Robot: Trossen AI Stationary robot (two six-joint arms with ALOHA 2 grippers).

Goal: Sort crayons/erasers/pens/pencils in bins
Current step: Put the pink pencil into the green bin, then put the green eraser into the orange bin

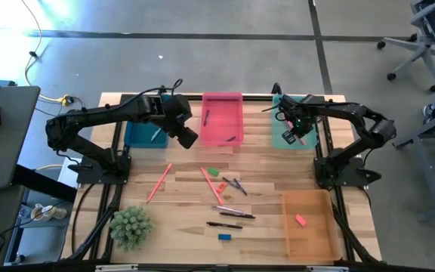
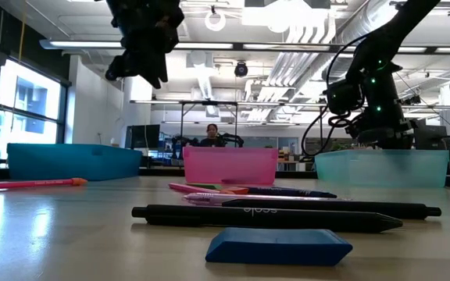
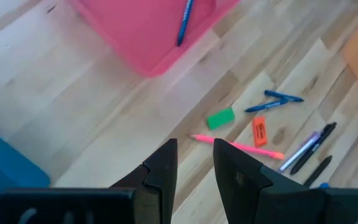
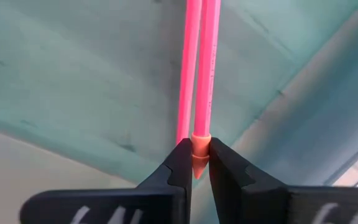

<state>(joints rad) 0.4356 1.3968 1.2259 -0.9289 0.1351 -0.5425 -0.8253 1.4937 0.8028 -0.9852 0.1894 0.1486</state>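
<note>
My right gripper [image 4: 199, 163] hangs over the teal-green bin [image 1: 284, 139] and is shut on a salmon-pink pencil [image 4: 209, 68]; a second pink stick [image 4: 188, 68] shows right beside it. My left gripper [image 3: 194, 146] is open by a narrow gap and holds nothing. It hovers above the table between the dark blue bin [image 1: 138, 136] and the pink bin [image 1: 223, 106]. Past its fingers lie a green eraser [image 3: 220, 118], an orange eraser [image 3: 259, 131] and a pink pencil [image 3: 238, 147]. Dark pens [image 1: 232, 214] and a blue eraser [image 1: 224, 236] lie nearer the front edge. My right gripper pinches the pencil's capped eraser end [image 4: 201, 144] between its two fingers. The shaft lies nearly level, across the line of the fingers, over the teal-green bin. Whether the far end rests on the bin's floor cannot be seen.
The pink bin holds two pens [image 1: 206, 117]; the blue bin holds a stick [image 1: 157, 134]. The orange bin [image 1: 308, 242] at the front right holds a pink eraser [image 1: 300, 220]. Another pink pencil [image 1: 159, 183] and a small green plant [image 1: 131, 227] are at the left front.
</note>
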